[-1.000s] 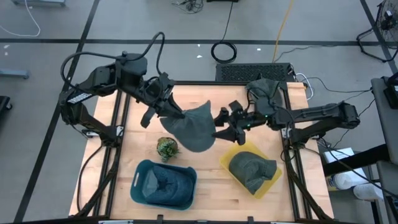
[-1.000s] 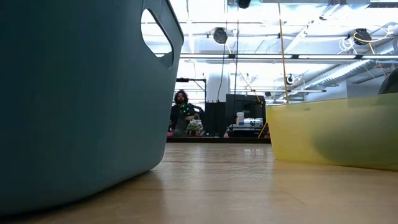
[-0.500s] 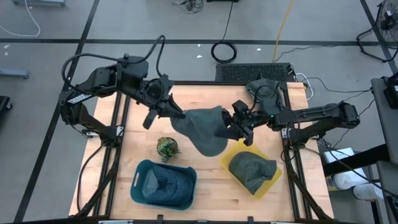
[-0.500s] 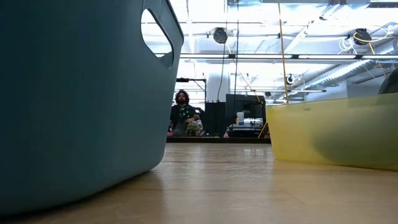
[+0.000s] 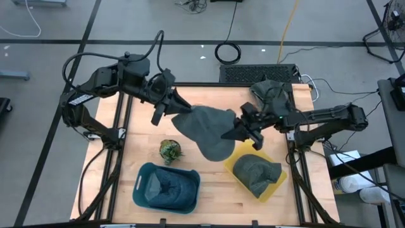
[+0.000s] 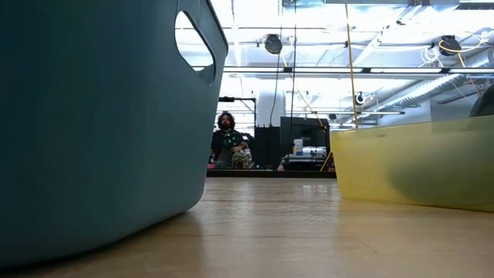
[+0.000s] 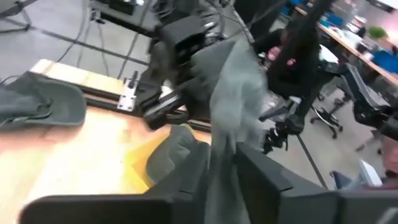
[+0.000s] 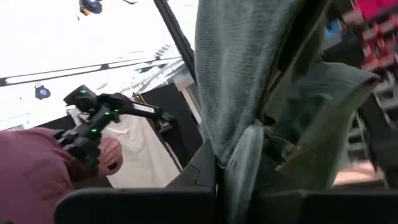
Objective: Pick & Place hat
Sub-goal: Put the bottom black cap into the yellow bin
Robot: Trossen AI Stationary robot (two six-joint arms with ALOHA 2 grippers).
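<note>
A grey-green hat point(image 5: 209, 130) hangs above the table's middle, stretched between my two grippers. My left gripper point(image 5: 183, 109) is opening on its left end and my right gripper point(image 5: 233, 130) is shut on its right end. In the left wrist view the hat point(image 7: 236, 81) runs from my fingers toward the other arm. In the right wrist view the hat point(image 8: 242, 74) fills the middle. The low view shows neither gripper nor this hat. My left gripper is letting go of the hat's left edge point(image 7: 219, 163), still between its two fingers, coming from the table's left and tipped slightly down. The cloth is lifted clear of the table. My right gripper pinches a bunched fold at the hat's right edge point(image 8: 244, 155) between its two fingers, coming from the table's right. The hat sags between the two grippers, its lower rim point(image 5: 215, 155) hanging free above the table.
A yellow bin point(image 5: 235, 159) at the near right holds another hat point(image 5: 256, 174). A blue bin point(image 5: 142, 183) at the near left holds a hat too. A small green plant point(image 5: 169, 150) stands left of centre. One more hat point(image 5: 271, 92) lies at the far right.
My right gripper has gone toward the hat and shut on its right edge. The hat, which hung below my left gripper, is now spread out between both grippers. My left gripper has turned slightly in place.
</note>
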